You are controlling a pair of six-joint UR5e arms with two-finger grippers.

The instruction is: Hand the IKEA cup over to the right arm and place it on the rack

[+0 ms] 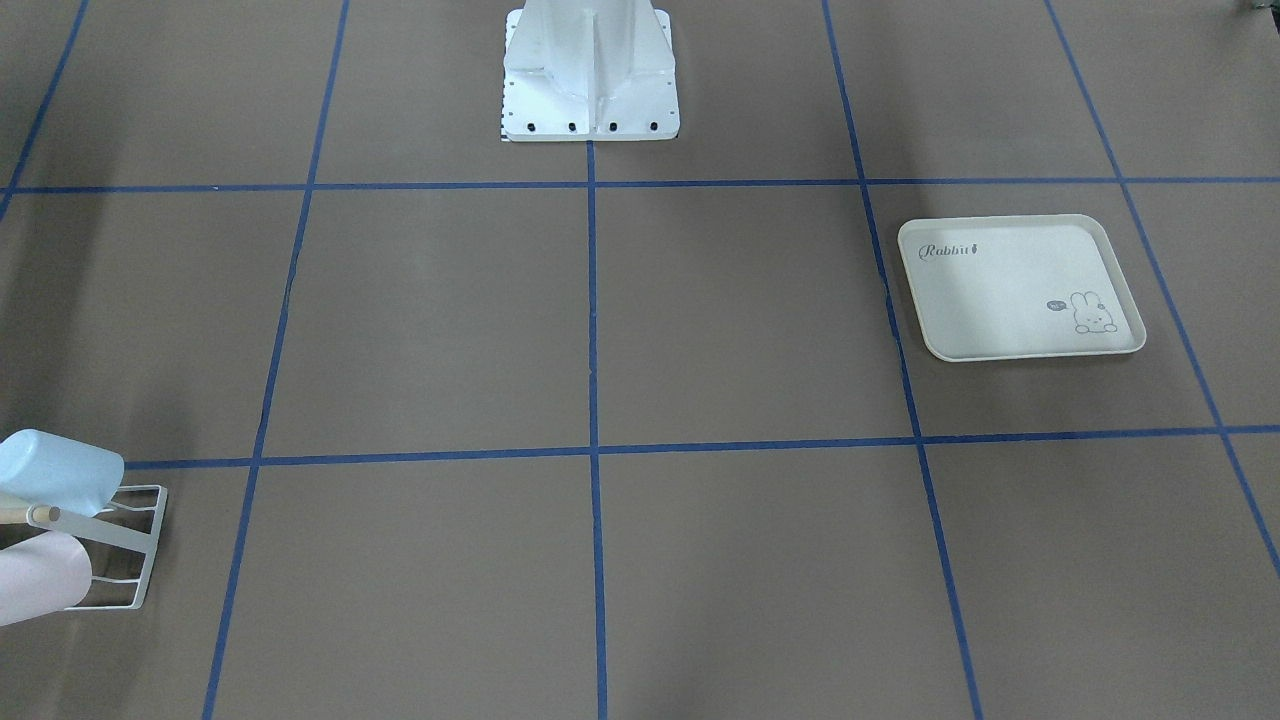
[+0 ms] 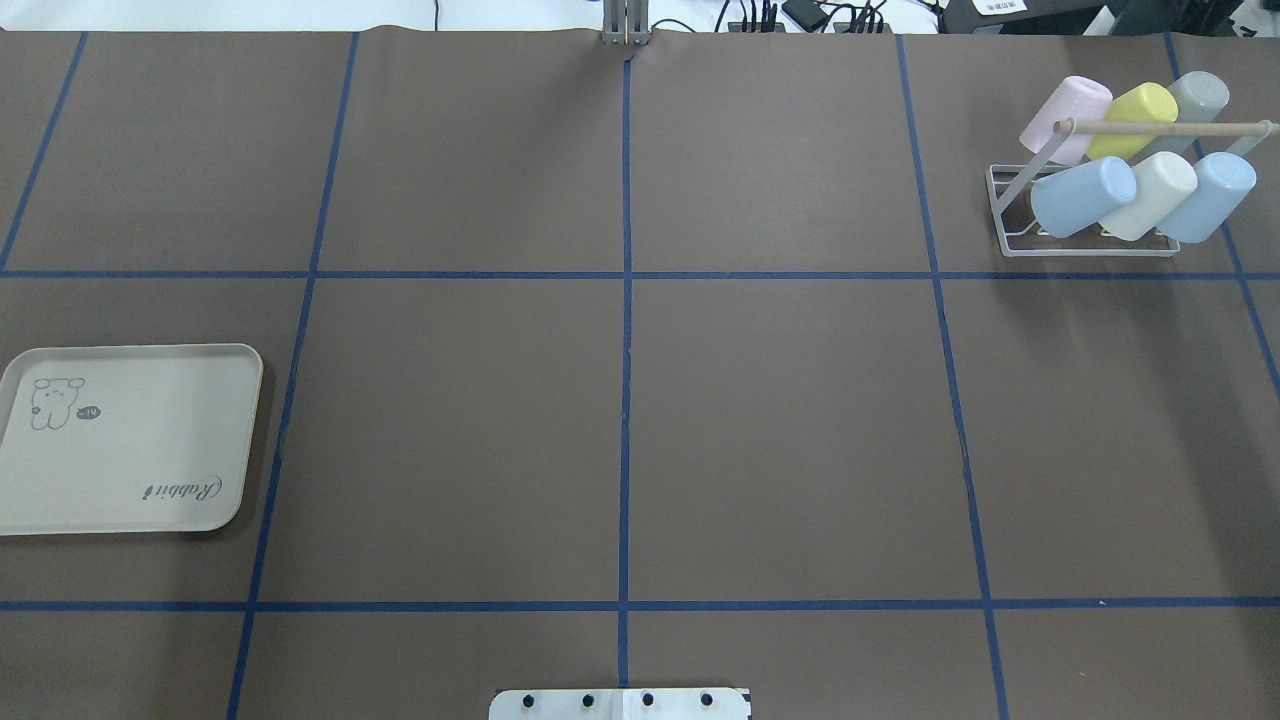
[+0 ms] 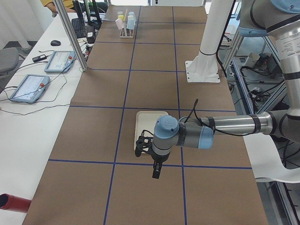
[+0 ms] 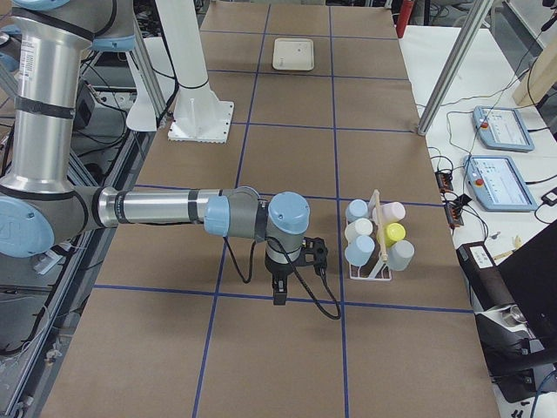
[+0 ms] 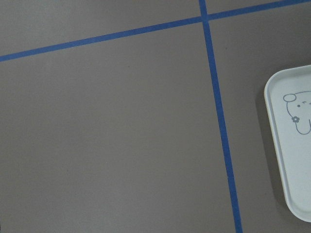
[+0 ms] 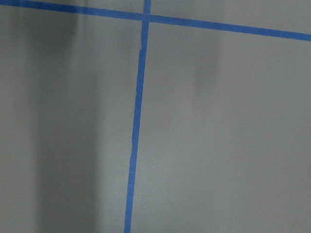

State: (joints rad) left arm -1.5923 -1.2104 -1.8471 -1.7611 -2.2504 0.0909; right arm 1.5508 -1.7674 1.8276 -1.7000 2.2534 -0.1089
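1. My left gripper [image 3: 156, 174] hangs over the table just beside the rabbit-print tray [image 2: 130, 440]. It shows only in the side view, so I cannot tell how wide its jaws stand, and I see nothing in them.
2. My right gripper [image 4: 278, 298] hangs near the rack [image 2: 1085, 254], apart from it. I cannot tell its jaw gap either. Neither wrist camera shows any fingers.
3. Every cup I can see is on the rack, leaning under the wooden dowel [image 2: 1170, 128]. The pink cup [image 2: 1066, 118], yellow cup [image 2: 1133, 118] and grey cup [image 2: 1195, 100] are in the far row. Two blue cups [image 2: 1082, 195] and a cream cup [image 2: 1150, 195] are in the near row.
4. I judge there is no cup left to hand over, so the task looks done or nearly so.
5. These cups look like light, stiff plastic tumblers with smooth walls, and I expect them to be slippery. I would pinch one across the wall near its rim, firmly but not hard enough to flex it.
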